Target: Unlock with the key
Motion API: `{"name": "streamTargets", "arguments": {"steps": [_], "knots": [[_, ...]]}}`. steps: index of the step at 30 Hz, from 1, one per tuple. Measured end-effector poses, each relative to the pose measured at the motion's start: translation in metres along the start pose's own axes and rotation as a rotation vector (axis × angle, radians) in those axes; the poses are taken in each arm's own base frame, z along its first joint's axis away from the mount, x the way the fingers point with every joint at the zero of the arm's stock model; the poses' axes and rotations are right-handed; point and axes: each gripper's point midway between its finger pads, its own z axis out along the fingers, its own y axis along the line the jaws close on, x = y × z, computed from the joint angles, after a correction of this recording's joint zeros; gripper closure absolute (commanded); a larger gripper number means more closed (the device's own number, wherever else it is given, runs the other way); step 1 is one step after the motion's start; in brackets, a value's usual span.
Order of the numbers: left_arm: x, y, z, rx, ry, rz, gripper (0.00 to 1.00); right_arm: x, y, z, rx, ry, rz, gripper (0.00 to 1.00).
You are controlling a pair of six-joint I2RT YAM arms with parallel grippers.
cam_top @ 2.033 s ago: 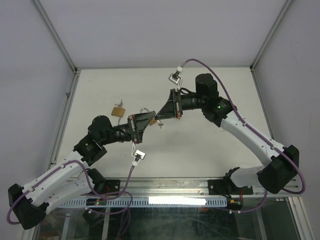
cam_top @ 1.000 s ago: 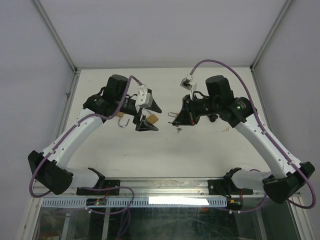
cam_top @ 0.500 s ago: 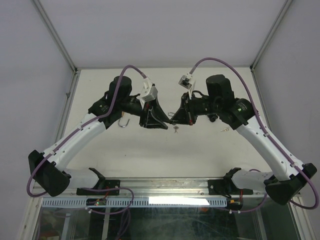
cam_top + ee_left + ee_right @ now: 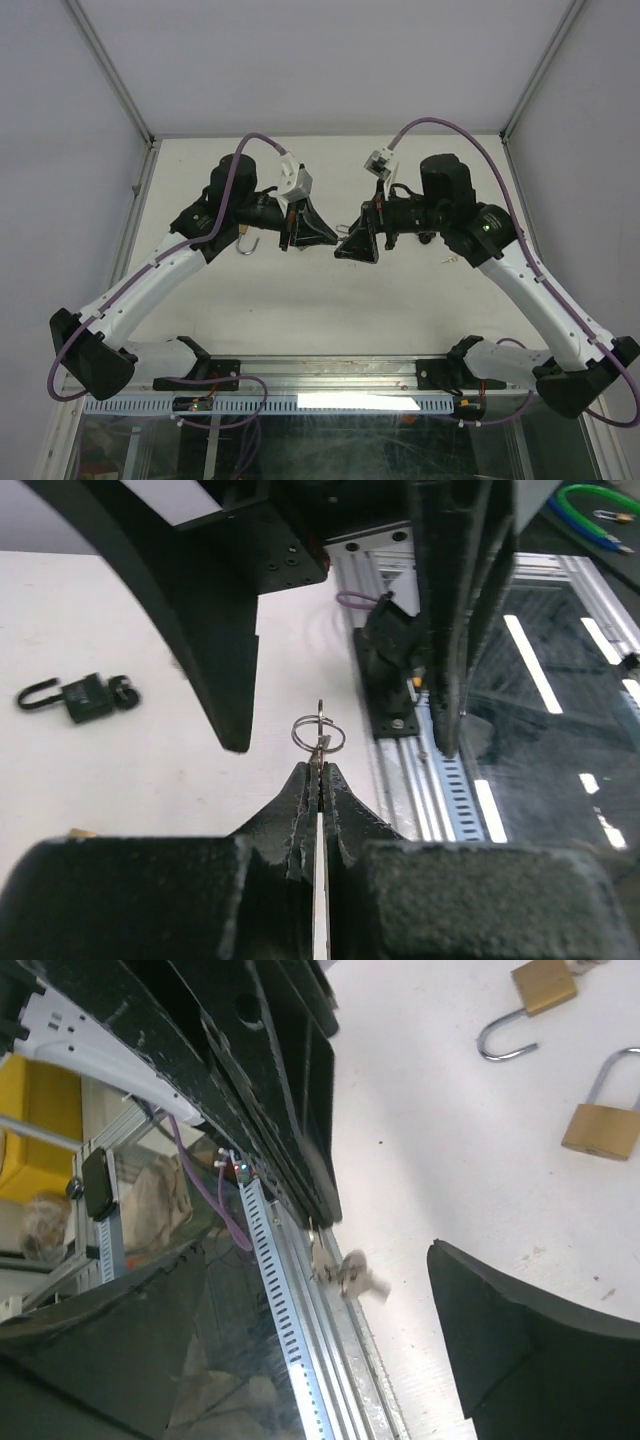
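Observation:
My left gripper (image 4: pixel 331 238) (image 4: pixel 318 771) is shut on the key (image 4: pixel 318 742), pinching its thin blade edge-on, with the key ring hanging just past the tips. The key bunch (image 4: pixel 348 1273) dangles blurred below those tips in the right wrist view. My right gripper (image 4: pixel 346 250) (image 4: pixel 318 1260) faces the left one tip to tip and stands open around the key without touching it. A padlock (image 4: pixel 84 696) with a raised shackle lies on the table to the left. Only that padlock's shackle (image 4: pixel 248 245) shows from above, beside the left arm.
Two brass padlocks (image 4: pixel 545 984) (image 4: pixel 600 1130) lie on the white table (image 4: pixel 330 300) beyond the grippers, one with its shackle swung open. A small metal piece (image 4: pixel 447 260) lies under the right arm. The aluminium rail (image 4: pixel 400 730) runs along the table's near edge.
The left gripper has closed on the key and the right gripper has opened and let go of it. Both grippers stay tip to tip above the table's middle.

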Motion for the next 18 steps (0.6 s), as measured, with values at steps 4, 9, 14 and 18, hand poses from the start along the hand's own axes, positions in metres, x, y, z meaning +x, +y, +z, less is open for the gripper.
{"name": "streamTargets", "arguments": {"steps": [4,9,14,18], "knots": [[-0.004,0.010,-0.001,-0.087,0.004,0.051,1.00,0.002,-0.008,-0.012,0.070,-0.055,-0.006,0.11],[-0.002,0.015,0.000,-0.122,0.026,0.080,1.00,-0.003,-0.009,-0.018,0.085,-0.115,-0.025,0.31],[0.001,0.015,0.000,-0.129,0.036,0.091,1.00,-0.012,-0.011,-0.010,0.061,-0.133,-0.037,0.42],[0.001,0.015,-0.001,-0.129,0.039,0.087,1.00,-0.012,-0.011,-0.005,0.029,-0.127,-0.038,0.49]]}}
